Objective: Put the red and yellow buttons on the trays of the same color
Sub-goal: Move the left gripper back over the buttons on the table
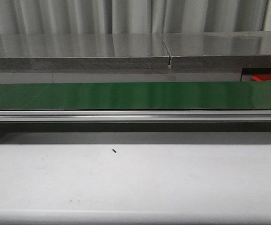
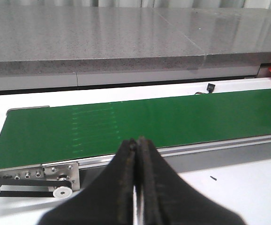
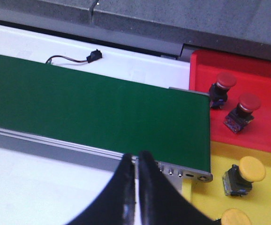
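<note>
In the right wrist view, two red buttons lie on the red tray. Two yellow buttons lie on the yellow tray beside it. Both trays sit just past the end of the green conveyor belt. My right gripper is shut and empty, hovering over the belt's near rail close to that end. My left gripper is also shut and empty, above the near rail toward the belt's left end. Neither gripper shows in the front view, where a strip of the red tray shows at the far right.
The green belt spans the front view with an aluminium rail along its near side. A grey stone ledge runs behind it. A black connector on a wire lies behind the belt. A small black speck lies on the white table.
</note>
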Robot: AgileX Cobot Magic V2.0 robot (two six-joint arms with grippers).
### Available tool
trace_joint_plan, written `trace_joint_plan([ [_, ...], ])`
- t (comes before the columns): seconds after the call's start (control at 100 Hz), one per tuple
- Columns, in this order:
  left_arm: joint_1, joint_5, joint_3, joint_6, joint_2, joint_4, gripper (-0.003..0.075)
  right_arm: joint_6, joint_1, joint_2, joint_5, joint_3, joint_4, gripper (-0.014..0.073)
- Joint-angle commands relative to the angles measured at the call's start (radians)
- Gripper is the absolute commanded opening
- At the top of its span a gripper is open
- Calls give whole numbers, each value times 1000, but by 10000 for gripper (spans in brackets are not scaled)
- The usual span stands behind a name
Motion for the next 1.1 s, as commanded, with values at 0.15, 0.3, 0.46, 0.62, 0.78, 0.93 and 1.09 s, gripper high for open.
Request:
trace_joint_plan([
  [0.15, -7, -51, -27, 2, 5, -31, -19, -10, 2, -10, -60, -27, 8, -118],
  [0.3, -7, -51, -27, 2, 5, -31, -19, -10, 2, -10, -16, -27, 8, -118],
  [0.46, -7, -51, -27, 2, 5, -31, -19, -10, 2, -10, -6, -27, 8, -118],
  [0.62, -7, -48, -27, 2, 5, -31, -18, -10, 2, -10, -6, -27, 8, -118],
  [0.78, -7, -37, -27, 2, 5, -29, 36, -10, 2, -10, -6, -27, 8, -118],
  [0.93, -7, -23, -27, 2, 5, -20, 356, -10, 2, -10, -6, -27, 8, -118],
  [1.09, -7, -24, -27, 2, 5, -25, 684, -10, 2, -10, -6, -27, 8, -118],
])
